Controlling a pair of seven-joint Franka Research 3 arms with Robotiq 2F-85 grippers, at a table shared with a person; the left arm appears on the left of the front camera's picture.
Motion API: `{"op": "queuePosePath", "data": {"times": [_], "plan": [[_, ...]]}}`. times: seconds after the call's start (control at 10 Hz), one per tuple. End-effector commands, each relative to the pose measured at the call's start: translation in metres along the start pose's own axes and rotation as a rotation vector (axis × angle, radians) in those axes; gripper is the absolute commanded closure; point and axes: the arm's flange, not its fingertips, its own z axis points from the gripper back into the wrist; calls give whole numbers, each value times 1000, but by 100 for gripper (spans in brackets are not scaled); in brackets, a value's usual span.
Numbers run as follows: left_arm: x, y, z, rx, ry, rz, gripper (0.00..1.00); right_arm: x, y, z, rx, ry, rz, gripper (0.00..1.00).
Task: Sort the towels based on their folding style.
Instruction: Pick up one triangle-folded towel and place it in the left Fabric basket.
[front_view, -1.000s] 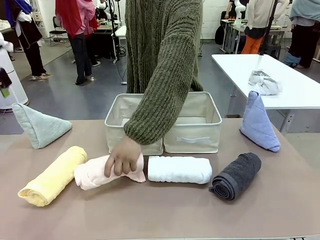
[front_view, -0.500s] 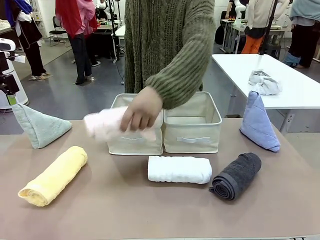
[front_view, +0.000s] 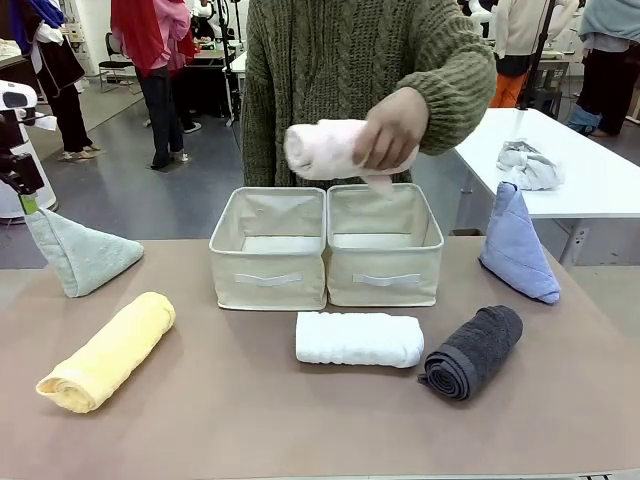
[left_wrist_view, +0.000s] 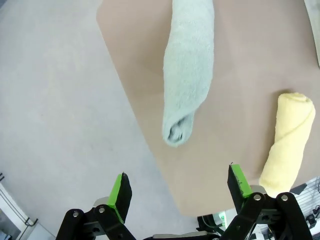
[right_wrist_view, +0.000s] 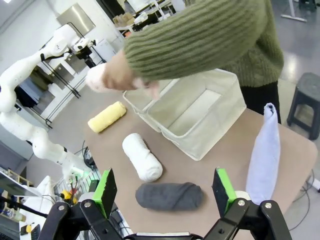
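Front view: the pink towel (front_view: 330, 148) has left the table (front_view: 300, 430); a second ago it lay rolled up between the yellow towel (front_view: 108, 350) and the white towel (front_view: 358, 339), and now it is held in the air above the two beige bins
Person's hand (front_view: 392, 130): closed round the right end of the pink roll, with a loose flap of towel hanging below the fingers
Bins: left bin (front_view: 268, 262) and right bin (front_view: 385, 258) stand touching side by side; the roll hangs over their shared wall and the right bin, so which one it is bound for cannot be told
Rolls on the table: yellow, white and dark grey towel (front_view: 473, 351) have not moved; a bare gap lies where the pink one was
Cones: pale teal cone (front_view: 80, 253) at the far left, periwinkle-blue cone (front_view: 517, 245) at the far right, both in place as before
Left gripper (left_wrist_view: 177, 172): jaws wide apart, nothing between them, out past the table's edge near the teal cone's tip
Right gripper (right_wrist_view: 164, 172): jaws wide apart, nothing between them, off to the side of the table, pointing towards the dark grey roll
Meaning for the task: the person is likely sorting the first roll; whichever bin takes it probably becomes the bin for the other rolls, which leaves the second bin for the cones
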Motion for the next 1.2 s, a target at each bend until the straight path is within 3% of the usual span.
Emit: {"op": "queuePosePath", "data": {"times": [0.0,0.3,1.0,1.1], "plan": [[16,-6,-21,5,-60,-73,0,-1,-1,-1,13,-7,11,0],[37,-10,-46,26,-85,-109,0,-1,-1,-1,13,-7,11,0],[50,4,-66,-21,-15,-99,0,-1,-1,-1,13,-7,11,0],[50,6,-66,-23,-23,-100,57,-1,-1,-1,13,-7,11,0]]}}
